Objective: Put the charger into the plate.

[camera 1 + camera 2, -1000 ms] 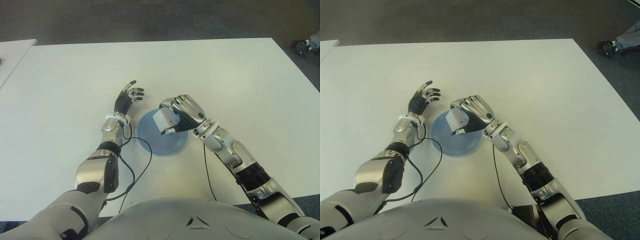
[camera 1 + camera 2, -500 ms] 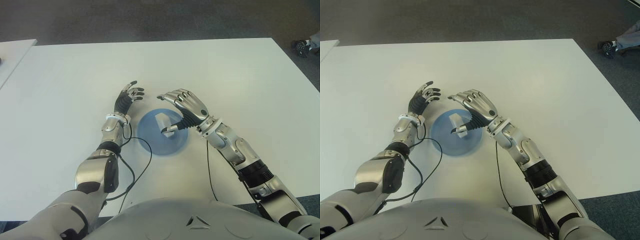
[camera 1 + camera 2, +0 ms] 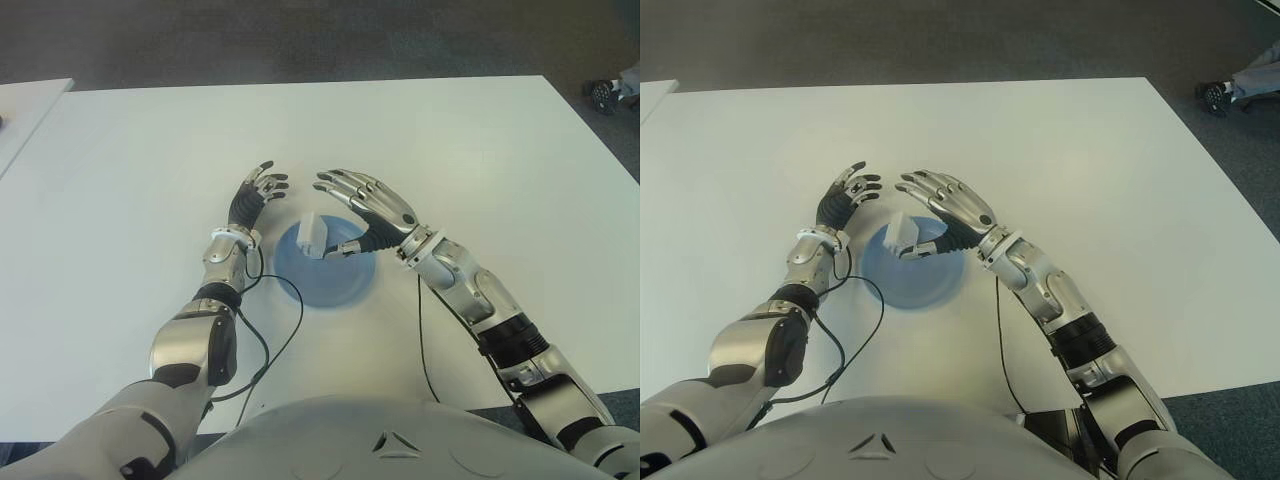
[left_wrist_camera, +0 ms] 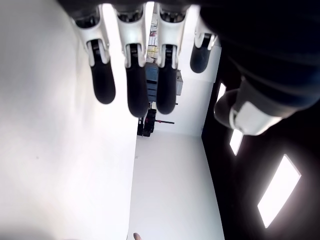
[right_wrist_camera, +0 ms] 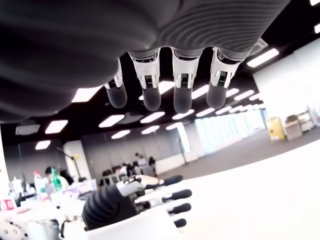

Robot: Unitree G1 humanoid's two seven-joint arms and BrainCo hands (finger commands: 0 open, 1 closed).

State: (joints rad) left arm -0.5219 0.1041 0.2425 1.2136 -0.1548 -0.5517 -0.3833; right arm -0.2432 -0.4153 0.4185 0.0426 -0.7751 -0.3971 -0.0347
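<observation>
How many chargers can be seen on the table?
1. The white charger sits in the blue plate, beside the open right hand.

Matt white table [image 3: 450, 140], smooth blue plate [image 3: 335, 285], matt white plastic charger [image 3: 314, 233].

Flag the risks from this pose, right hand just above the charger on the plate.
1. The small white block charger stands near the far rim of the round blue plate; the right hand, open and close beside it, might tip it over the rim on withdrawal.
2. The open left hand shows just left of the plate; moving it could nudge the plate.
</observation>
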